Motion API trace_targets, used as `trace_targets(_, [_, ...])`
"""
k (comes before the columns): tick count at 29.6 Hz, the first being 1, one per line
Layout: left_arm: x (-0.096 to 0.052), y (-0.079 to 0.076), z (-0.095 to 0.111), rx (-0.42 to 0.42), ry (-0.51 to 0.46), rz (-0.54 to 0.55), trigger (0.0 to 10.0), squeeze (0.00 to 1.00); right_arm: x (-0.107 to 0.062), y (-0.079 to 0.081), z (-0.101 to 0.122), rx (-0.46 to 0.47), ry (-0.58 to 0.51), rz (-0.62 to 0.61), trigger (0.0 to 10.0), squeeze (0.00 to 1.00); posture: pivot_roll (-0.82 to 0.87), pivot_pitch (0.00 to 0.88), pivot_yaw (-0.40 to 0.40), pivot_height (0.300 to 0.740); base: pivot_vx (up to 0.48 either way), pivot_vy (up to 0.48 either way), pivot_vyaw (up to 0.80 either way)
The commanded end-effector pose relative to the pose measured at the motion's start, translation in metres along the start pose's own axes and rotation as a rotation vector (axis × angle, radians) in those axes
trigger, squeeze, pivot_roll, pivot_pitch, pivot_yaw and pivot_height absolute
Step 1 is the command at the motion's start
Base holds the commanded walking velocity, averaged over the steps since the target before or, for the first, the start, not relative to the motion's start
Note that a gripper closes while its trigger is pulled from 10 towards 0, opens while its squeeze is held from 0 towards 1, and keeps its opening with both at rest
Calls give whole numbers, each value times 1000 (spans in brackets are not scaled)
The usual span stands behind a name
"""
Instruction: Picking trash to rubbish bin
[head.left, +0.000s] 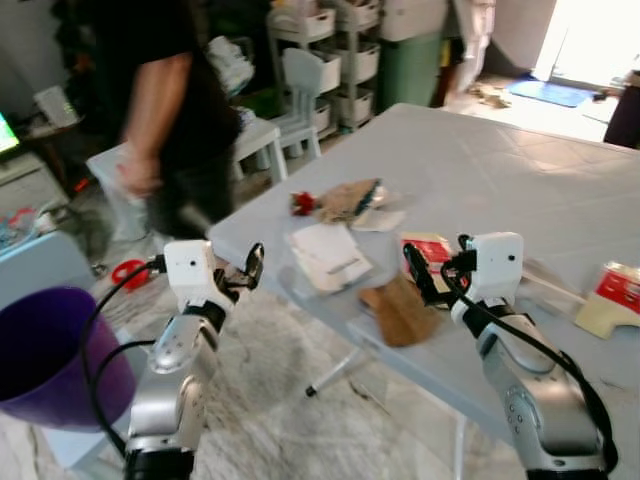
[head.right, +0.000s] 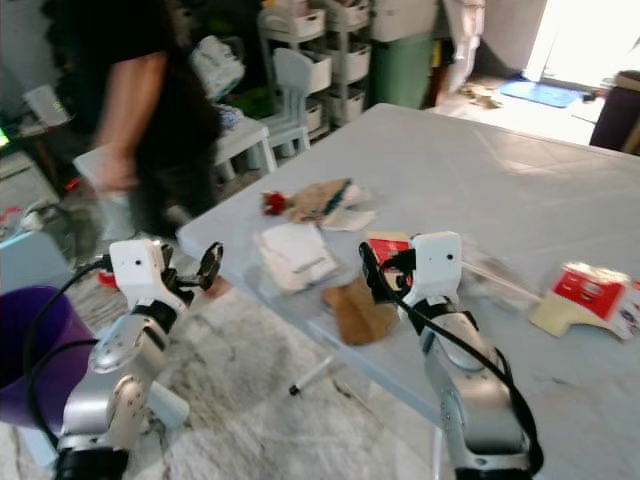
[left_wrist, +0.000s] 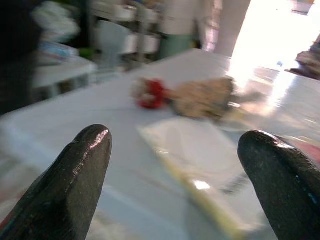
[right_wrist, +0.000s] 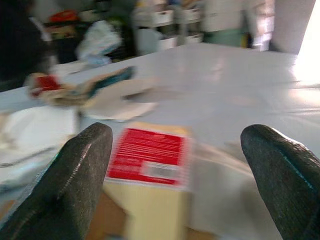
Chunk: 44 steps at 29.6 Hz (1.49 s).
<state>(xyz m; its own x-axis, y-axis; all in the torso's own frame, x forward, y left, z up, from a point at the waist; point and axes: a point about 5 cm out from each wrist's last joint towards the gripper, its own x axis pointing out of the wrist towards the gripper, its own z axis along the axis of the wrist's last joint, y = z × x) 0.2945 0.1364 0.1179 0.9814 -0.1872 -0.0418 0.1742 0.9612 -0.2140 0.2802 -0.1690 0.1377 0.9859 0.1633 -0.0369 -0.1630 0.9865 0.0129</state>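
While both arms are raised at the table (head.left: 500, 160) edge, neither has a grip on anything: my left pincer (head.left: 248, 268) is spread wide and empty, just off the near corner, and my right pincer (head.left: 418, 272) is also wide open, empty, over the litter. Trash sits near that corner: white paper packet (head.left: 328, 256), brown paper scrap (head.left: 398, 310) at the very edge, red-and-cream carton (right_wrist: 150, 160) straight ahead of the right fingers (right_wrist: 75, 180), crumpled brown wrapper (head.left: 348, 198) with a red bit beside it, another red-labelled carton (head.left: 615, 298) further to my right. Purple bin (head.left: 40, 350) stands on a small light-blue chair to my left, well apart from the table. A person (head.left: 165, 110) stands beyond the left arm. My read: carton is light, semi-stiff, crushable, so pinch across its narrow sides. Brown scrap and packet are thin and floppy, lying flat, hard to get under; the overhanging edge looks like the best bite. Frames are blurred, so detail is limited.
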Motion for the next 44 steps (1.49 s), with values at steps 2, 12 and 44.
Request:
trace_targets(2, [-2,11,3,20,-2,37,10000,0,2,6,4,4,-19,22,10000,0,-39,0,39,740,0,0,-256])
trace_targets(12, [-2,17,2,54,9,104,10000,0,2,7,4,6,-13,46,10000,0,-40,0,34,740,0,0,0])
trace_targets(44, [-19,31,-17,70,116,134,10000,0,-3,34,-9,35,98,317,10000,0,-26,0,36,740,0,0,0])
